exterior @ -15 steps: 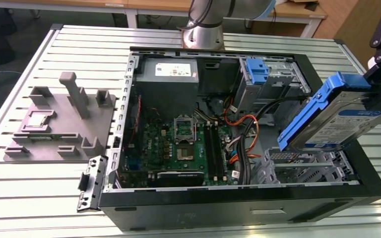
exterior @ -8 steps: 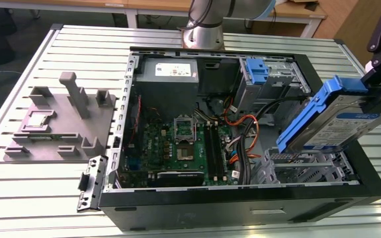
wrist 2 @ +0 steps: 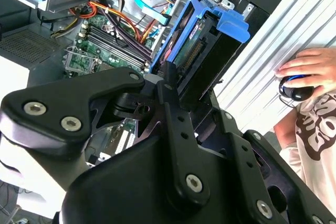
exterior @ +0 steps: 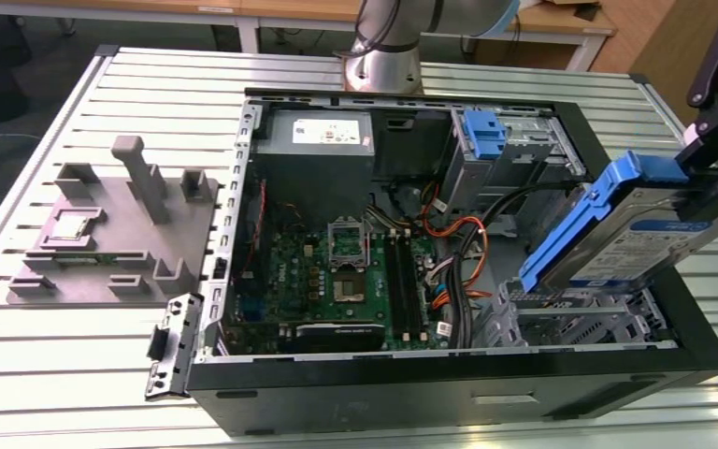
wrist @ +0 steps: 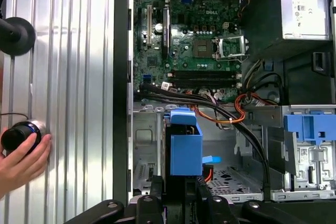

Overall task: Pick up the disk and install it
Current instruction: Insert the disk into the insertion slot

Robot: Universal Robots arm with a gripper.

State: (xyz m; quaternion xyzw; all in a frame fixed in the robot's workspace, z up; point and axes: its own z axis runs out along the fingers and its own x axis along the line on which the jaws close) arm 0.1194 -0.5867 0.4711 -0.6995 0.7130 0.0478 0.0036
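In the exterior view, an open computer case (exterior: 459,393) is seen lying on a slatted metal table (exterior: 85,374). The disk (exterior: 639,238) is held in the air, tilted, over the corner of the case at the exterior view's right, just above an empty metal cage (exterior: 559,323). Whether its lower end touches the cage cannot be told. The gripper (exterior: 709,187) is clamped on the disk's upper end, its fingers closed against the blue frame. A green circuit board (exterior: 334,271) is laid out in the middle of the case. A grey power-supply box (exterior: 315,131) is placed at the far side, with a blue-handled drive bay (exterior: 484,131) near it. A grey moulded tray (exterior: 109,234) is set on the table at the exterior view's left, apart from the case.

In the second wrist view, the black links of the gripper (wrist 2: 186,90) are seen in the foreground, the fingers narrowed onto the disk (wrist 2: 202,51). The disk's blue frame and connector edge are shown. The circuit board (wrist 2: 105,35) and orange cables (wrist 2: 94,11) are seen beyond it. A hand (wrist 2: 310,69) is rested on a round black object (wrist 2: 296,92) on the table outside the case.

In the first wrist view, the disk (wrist: 185,148) is seen end-on as a blue block gripped between the fingers of the gripper (wrist: 178,198), above the cage (wrist: 231,179). The circuit board (wrist: 194,51), the power-supply box (wrist: 304,3) and the drive bay (wrist: 310,127) are seen around it. The hand (wrist: 21,161) is laid against the round black object (wrist: 18,135) on the table (wrist: 68,77).
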